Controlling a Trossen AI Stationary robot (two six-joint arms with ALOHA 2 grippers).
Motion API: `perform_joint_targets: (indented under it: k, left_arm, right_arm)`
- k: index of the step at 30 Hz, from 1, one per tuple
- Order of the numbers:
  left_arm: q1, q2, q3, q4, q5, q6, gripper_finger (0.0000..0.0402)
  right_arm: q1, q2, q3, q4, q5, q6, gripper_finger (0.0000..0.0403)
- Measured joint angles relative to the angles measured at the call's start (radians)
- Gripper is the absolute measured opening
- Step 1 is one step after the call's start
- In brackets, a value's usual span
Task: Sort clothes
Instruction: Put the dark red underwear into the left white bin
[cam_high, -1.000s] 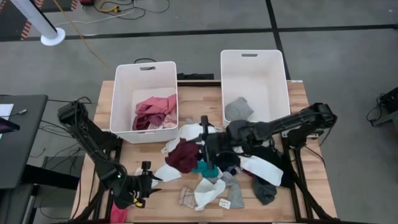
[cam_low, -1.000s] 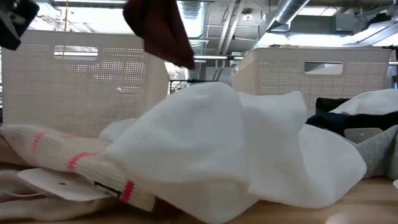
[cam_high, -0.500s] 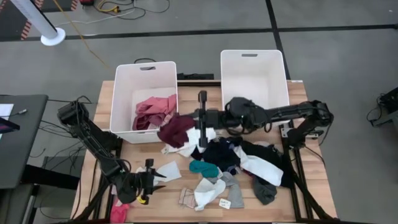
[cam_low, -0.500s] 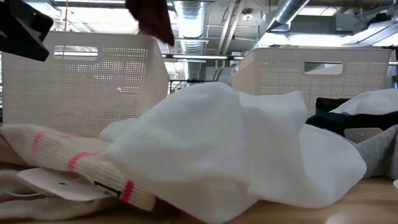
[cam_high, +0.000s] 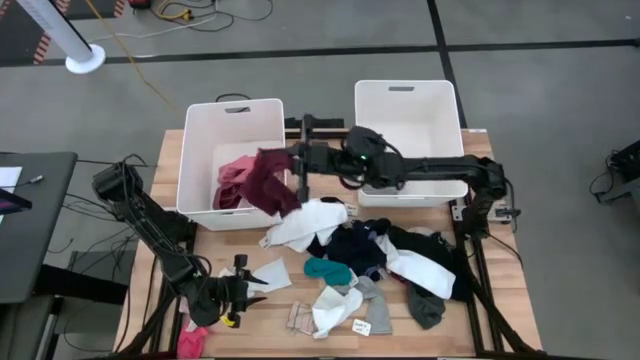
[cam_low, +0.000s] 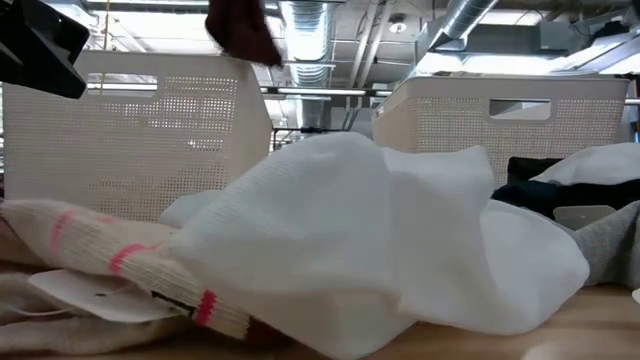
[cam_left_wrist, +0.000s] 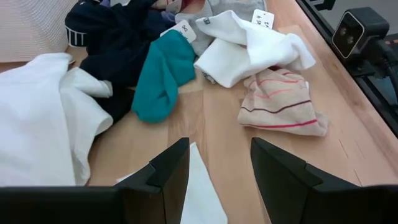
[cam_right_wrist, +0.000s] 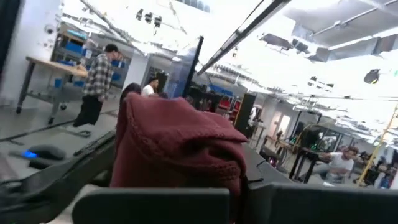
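My right gripper (cam_high: 293, 172) is shut on a maroon garment (cam_high: 268, 185), held in the air at the right rim of the left white bin (cam_high: 200, 150). The garment also shows at the top of the low view (cam_low: 240, 30) and in the middle of the right wrist view (cam_right_wrist: 174, 149). Pink clothes (cam_high: 238, 180) lie in that bin. My left gripper (cam_high: 245, 283) is open near the table's near left corner, its fingers (cam_left_wrist: 168, 174) just above a white cloth (cam_left_wrist: 199, 186). The pile lies at the table's middle: white (cam_high: 305, 225), navy (cam_high: 350, 245) and teal (cam_high: 328, 270) pieces. My right gripper pinches a bunched upper part of the maroon garment (cam_right_wrist: 186, 168) between its two fingers; several layers are gathered there. The fingers reach level from the table's right side. The garment hangs below them, slack and lifted clear, over the left bin's right rim.
A second white bin (cam_high: 408, 120) stands at the far right. A white sock (cam_high: 335, 310), a striped beige sock (cam_left_wrist: 283, 102) and a grey piece (cam_high: 425, 308) lie near the near edge. Bare wood shows left of the pile.
My right gripper has risen from above the pile and swung toward the far left, to the left bin, staying shut. The maroon garment, already held in the air, has been carried higher and now hangs at the bin's right rim. The teal piece beneath it lies uncovered.
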Motion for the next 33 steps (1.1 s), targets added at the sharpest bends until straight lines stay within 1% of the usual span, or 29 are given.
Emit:
perform_joint_targets:
  k: [5, 8, 11, 17, 24, 29, 33]
  left_arm:
    - [0.000, 0.000, 0.000, -0.001, 0.001, -0.007, 0.0165]
    - [0.000, 0.000, 0.000, -0.001, 0.001, -0.011, 0.0165]
    - [0.000, 0.000, 0.000, -0.001, 0.003, -0.014, 0.0165]
    - [0.000, 0.000, 0.000, -0.001, 0.004, -0.018, 0.0165]
    - [0.000, 0.000, 0.000, -0.001, 0.004, -0.018, 0.0165]
    - [0.000, 0.000, 0.000, -0.001, 0.003, -0.017, 0.0165]
    - [0.005, 0.000, 0.000, -0.001, 0.003, -0.014, 0.0165]
  right_arm:
    - [-0.037, 0.098, 0.138, 0.002, -0.008, -0.001, 0.0006]
    - [-0.062, 0.143, 0.207, -0.014, -0.037, 0.016, 0.0006]
    - [-0.088, 0.182, 0.245, -0.073, -0.059, 0.057, 0.0006]
    - [-0.129, 0.253, 0.251, -0.202, -0.112, 0.169, 0.0006]
    - [-0.145, 0.310, 0.250, -0.295, -0.131, 0.202, 0.0006]
    - [-0.181, 0.306, 0.251, -0.267, -0.128, 0.204, 0.0006]
    - [-0.221, 0.307, 0.251, -0.190, -0.127, 0.256, 0.0006]
